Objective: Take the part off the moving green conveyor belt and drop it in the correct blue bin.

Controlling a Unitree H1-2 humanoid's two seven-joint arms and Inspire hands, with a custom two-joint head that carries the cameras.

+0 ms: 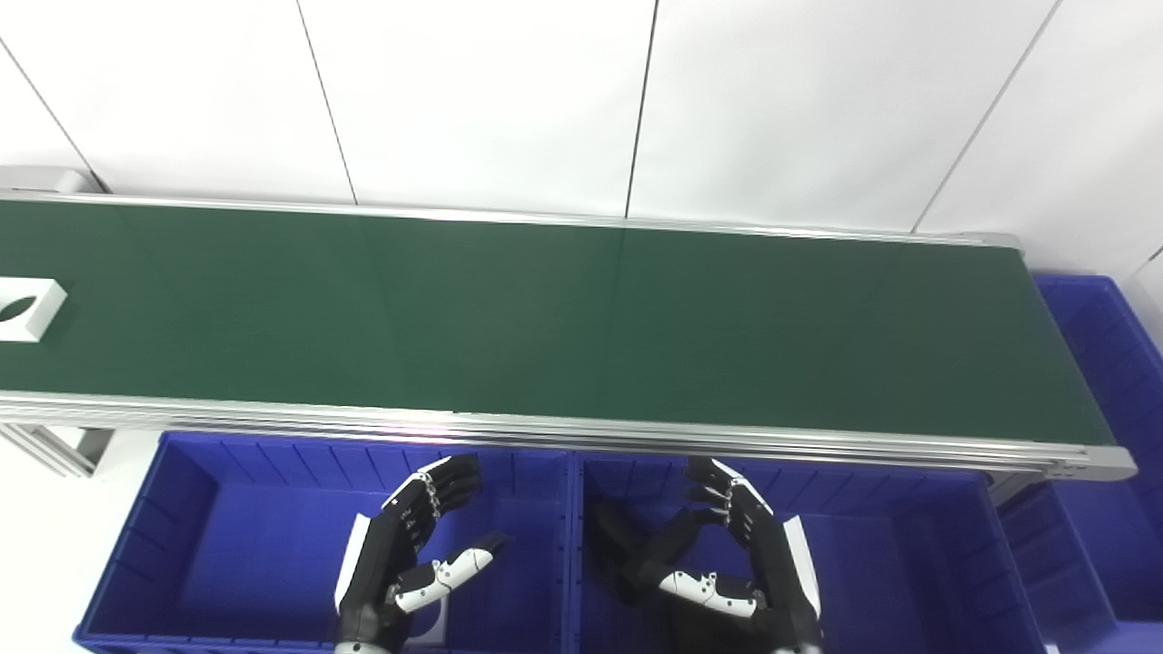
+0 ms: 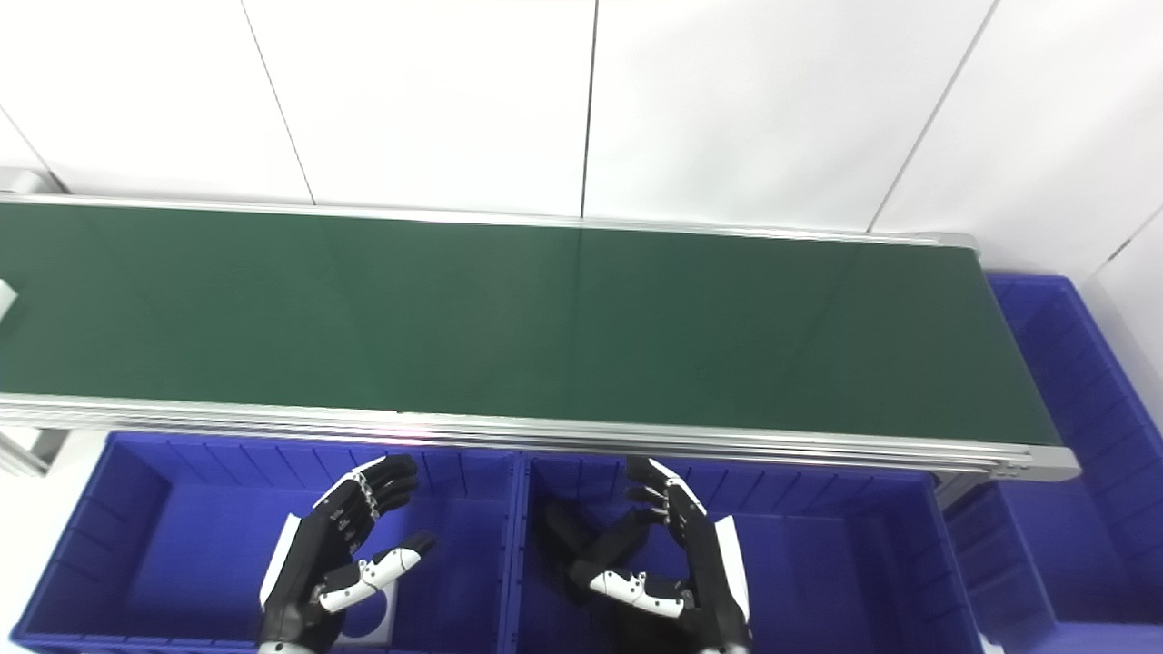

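The green conveyor belt (image 2: 509, 318) is running across the right eye view, framed by a silver rail (image 2: 545, 438) along its near edge. At the belt's far left end, a sliver of a white part (image 2: 4, 298) is showing, cut off by the picture's border. Just below the belt's near rail, two blue bins are sitting side by side: the left bin (image 2: 136, 536) and the middle bin (image 2: 845, 554). A third blue bin (image 2: 1081, 436) is standing past the belt's right end. The left hand (image 2: 341, 549) is hovering over the left bin, fingers (image 2: 386, 481) spread and holding nothing. The right hand (image 2: 672, 554) is hovering over the middle bin, likewise spread and holding nothing. A white piece (image 2: 382, 607) is lying in the left bin beneath the left hand.
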